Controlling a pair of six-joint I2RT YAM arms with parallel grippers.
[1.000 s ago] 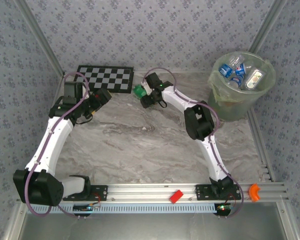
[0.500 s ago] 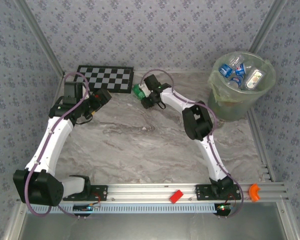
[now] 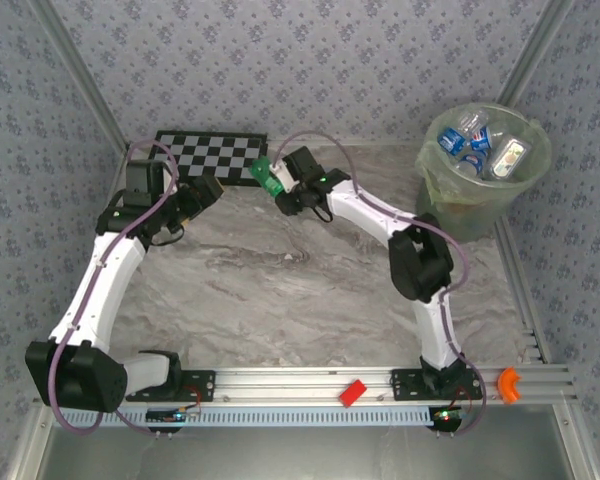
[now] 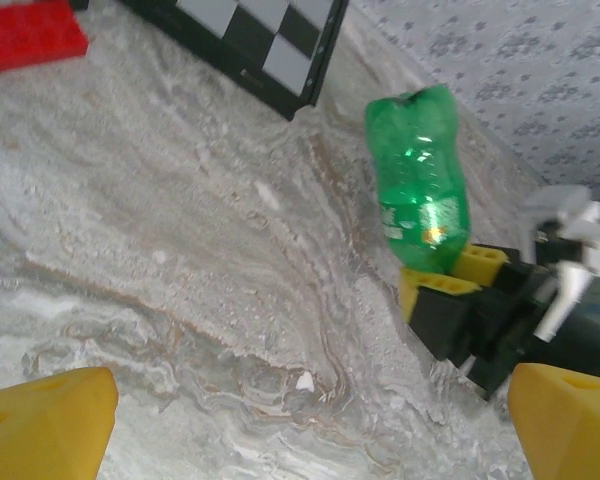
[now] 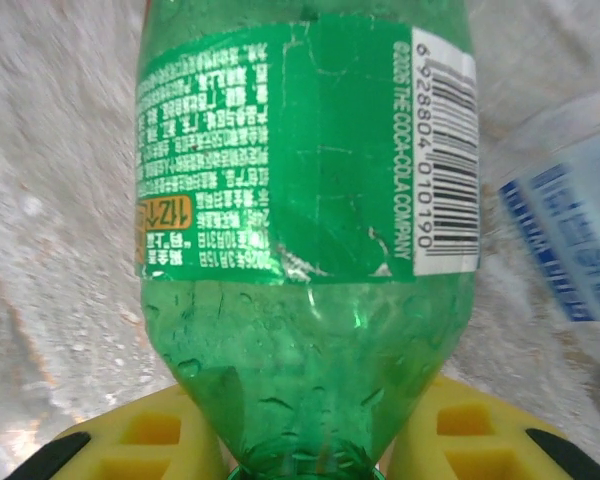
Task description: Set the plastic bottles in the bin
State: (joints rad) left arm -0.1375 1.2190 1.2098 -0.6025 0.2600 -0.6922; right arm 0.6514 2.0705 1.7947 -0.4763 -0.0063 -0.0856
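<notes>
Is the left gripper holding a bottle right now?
No: the left wrist view shows the left gripper open with nothing between its yellow fingers, while the right gripper holds the green bottle.

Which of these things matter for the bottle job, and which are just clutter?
Job: green bottle, held by right gripper; bin; bottles inside it.
Lying about: chequered board; red block; orange piece.

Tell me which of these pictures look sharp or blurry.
Top external: evenly lit, sharp, soft shadows on the table. Left wrist: a bright glint on the green bottle, near yellow fingers out of focus. Right wrist: the green bottle's label crisp, the blue-labelled bottle blurred.
</notes>
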